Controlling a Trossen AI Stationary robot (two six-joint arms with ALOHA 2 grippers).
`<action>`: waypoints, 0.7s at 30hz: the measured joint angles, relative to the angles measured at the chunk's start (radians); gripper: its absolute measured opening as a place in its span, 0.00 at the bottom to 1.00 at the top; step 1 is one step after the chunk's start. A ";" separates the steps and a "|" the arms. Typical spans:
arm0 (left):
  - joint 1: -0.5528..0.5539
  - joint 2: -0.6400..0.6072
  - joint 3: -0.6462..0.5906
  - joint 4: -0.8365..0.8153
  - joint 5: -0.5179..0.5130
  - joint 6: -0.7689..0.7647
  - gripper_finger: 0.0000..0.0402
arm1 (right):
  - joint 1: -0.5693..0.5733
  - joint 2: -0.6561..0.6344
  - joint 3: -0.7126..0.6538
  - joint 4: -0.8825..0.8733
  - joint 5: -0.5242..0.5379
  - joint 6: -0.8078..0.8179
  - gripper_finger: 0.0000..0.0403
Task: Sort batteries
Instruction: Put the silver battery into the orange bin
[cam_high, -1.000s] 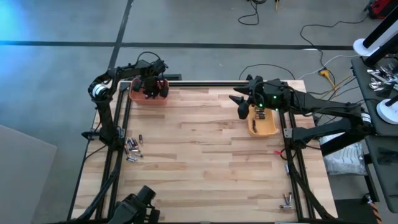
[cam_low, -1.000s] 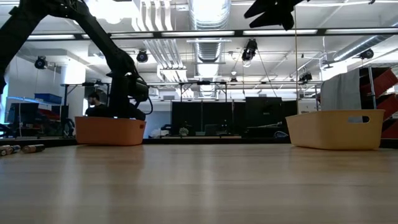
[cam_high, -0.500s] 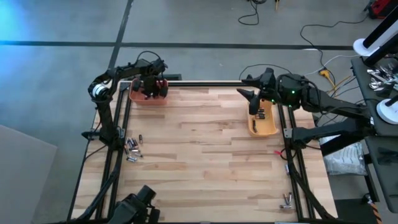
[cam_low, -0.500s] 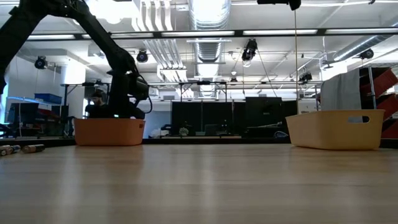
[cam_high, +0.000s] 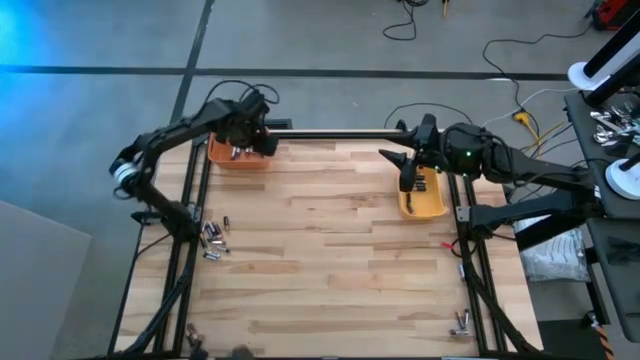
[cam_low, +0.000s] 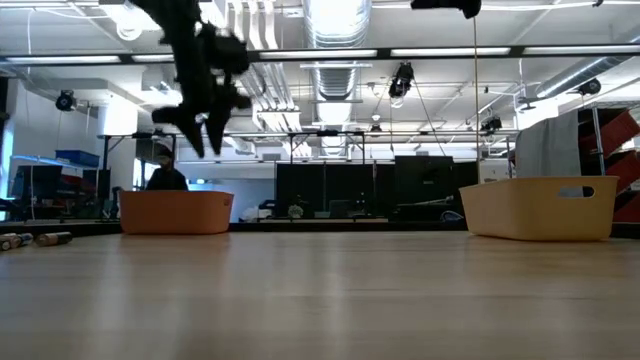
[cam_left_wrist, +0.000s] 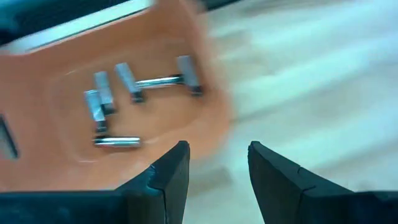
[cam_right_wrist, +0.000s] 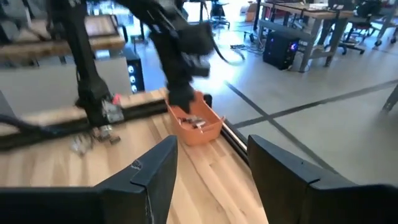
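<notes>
- Left gripper (cam_left_wrist: 214, 165) rising off orange bin (cam_high: 238, 156) w/ fingers parted, empty; batteries (cam_left_wrist: 134, 84) lying inside.
- Right gripper (cam_right_wrist: 211, 165) hovering over yellow bin (cam_high: 437, 206), open, carrying nothing.

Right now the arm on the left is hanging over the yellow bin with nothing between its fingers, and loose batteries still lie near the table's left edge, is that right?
Not quite: the left gripper hangs over the orange bin, not the yellow bin, as the high view shows. The rest stands: its fingers are apart with nothing between them, and loose batteries lie near the table's left edge.
</notes>
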 joint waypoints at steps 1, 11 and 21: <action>-0.042 -0.029 0.000 0.001 -0.005 -0.010 0.36 | 0.000 0.002 -0.013 0.001 0.001 -0.026 0.45; -0.568 -0.171 -0.002 0.061 -0.170 -0.138 0.36 | 0.065 0.078 -0.077 0.001 0.006 -0.013 0.40; -0.956 -0.169 -0.016 0.056 -0.101 -0.389 0.36 | 0.397 0.174 -0.019 0.006 0.185 0.177 0.28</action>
